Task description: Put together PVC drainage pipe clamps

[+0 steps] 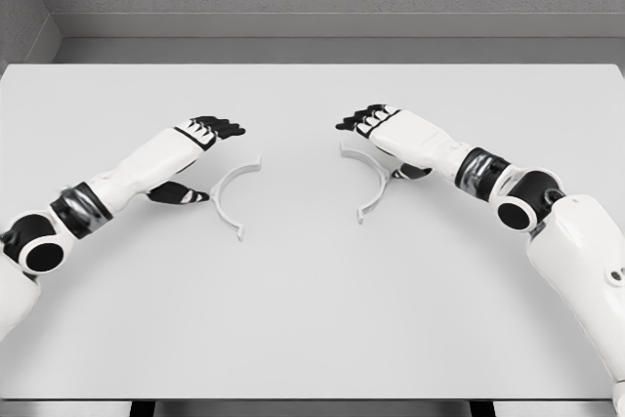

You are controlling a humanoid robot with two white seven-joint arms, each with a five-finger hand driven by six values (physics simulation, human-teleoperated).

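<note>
On the white table (312, 319), two white half-ring clamp pieces, lying flat and well apart, open sides turned toward each other. Left clamp half (234, 198) just beside the left hand (200, 148); right clamp half (376, 181) partly under the right hand (386, 124). Not yet joined, not yet lifted, so, to judge from this, very early in the task: both halves to be grasped, brought together and closed into one ring. No pipe and no screws visible anywhere. Left arm reaching in from the lower left, forearm low over the table, fingers stretched forward and relaxed, thumb hanging down near the outer curve of its piece, holding nothing. Right arm mirrored from the lower right, palm down, fingers extended and loose above the upper end of its piece, thumb dark below the wrist close to the arc; touching or only hovering, impossible to tell. Both hands empty.
</note>
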